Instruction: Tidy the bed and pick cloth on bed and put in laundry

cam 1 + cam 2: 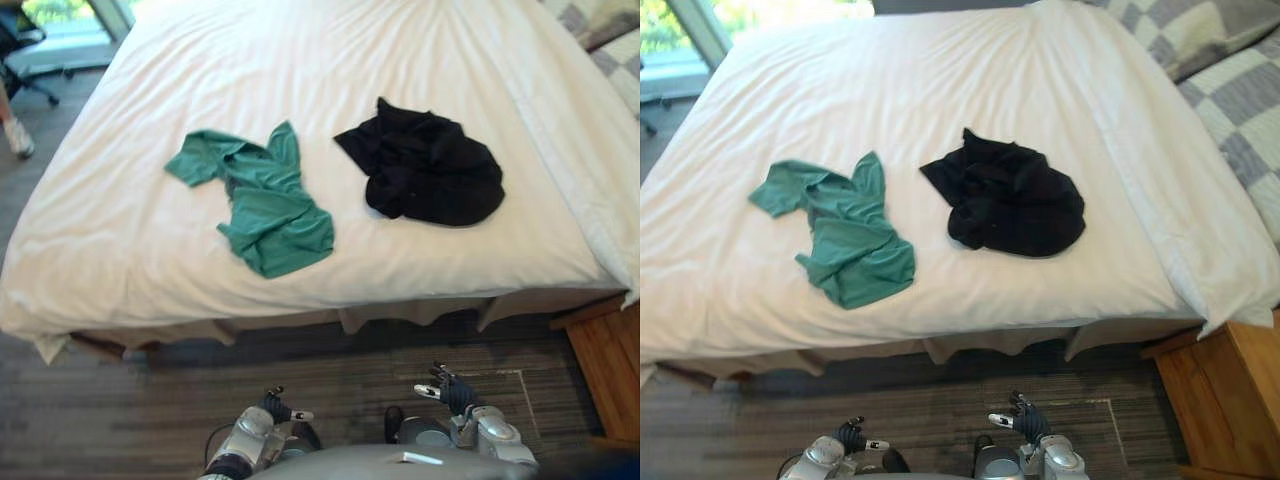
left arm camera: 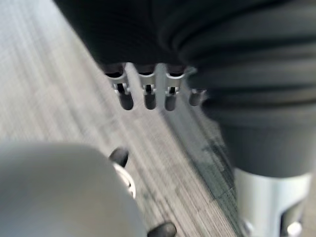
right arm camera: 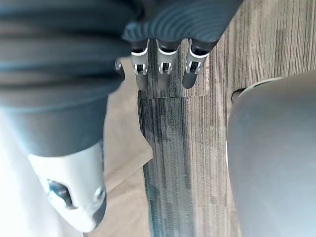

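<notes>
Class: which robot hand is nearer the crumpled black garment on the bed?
Right. The right hand is over the floor, facing the crumpled black garment; the left hand is further left.

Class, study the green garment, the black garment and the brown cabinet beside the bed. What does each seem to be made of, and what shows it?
Green garment: soft matte fabric, possibly cotton knit, lying in loose folds.
Black garment: limp matte cloth, crumpled in a heap; the fibre is unclear.
Brown cabinet: seemingly wood, warm orange-brown with flat rigid faces and straight edges.
</notes>
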